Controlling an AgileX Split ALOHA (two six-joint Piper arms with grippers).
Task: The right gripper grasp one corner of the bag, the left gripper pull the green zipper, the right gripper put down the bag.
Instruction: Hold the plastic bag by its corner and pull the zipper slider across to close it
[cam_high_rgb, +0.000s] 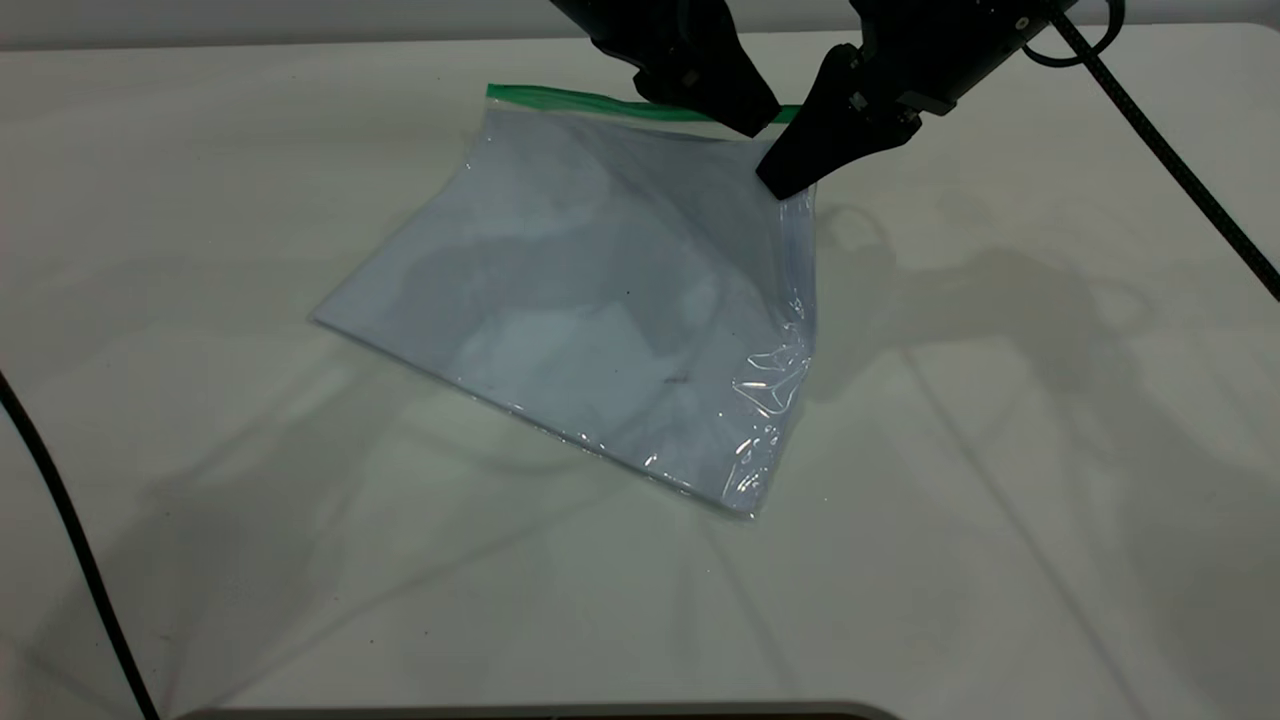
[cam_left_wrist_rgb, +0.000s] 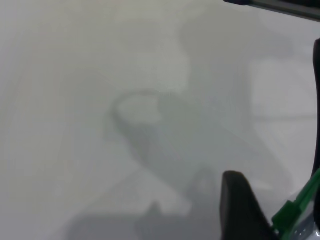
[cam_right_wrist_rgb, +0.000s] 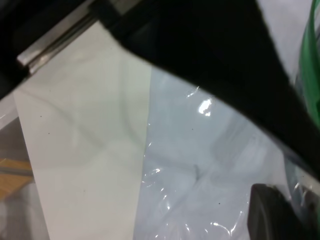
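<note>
The matte black right gripper (cam_high_rgb: 790, 180) slants down, pinching the raised corner of the clear bluish plastic bag (cam_high_rgb: 600, 300). The black left gripper (cam_high_rgb: 755, 118) is open at the thin green zipper (cam_high_rgb: 590, 101). The bag's lower edge rests on the white table (cam_high_rgb: 300, 560).

A pale, matte table (cam_high_rgb: 1000, 520) spreads beneath and all around the right gripper (cam_high_rgb: 785, 185), crossed by soft grey shadows. Behind the gripper, a lighter wall (cam_high_rgb: 250, 20) runs along the table's far edge. Out past the gripper, the right wrist view shows a metal strip (cam_right_wrist_rgb: 55, 42) and some brown wood (cam_right_wrist_rgb: 12, 175) beyond the tabletop's edge.
</note>
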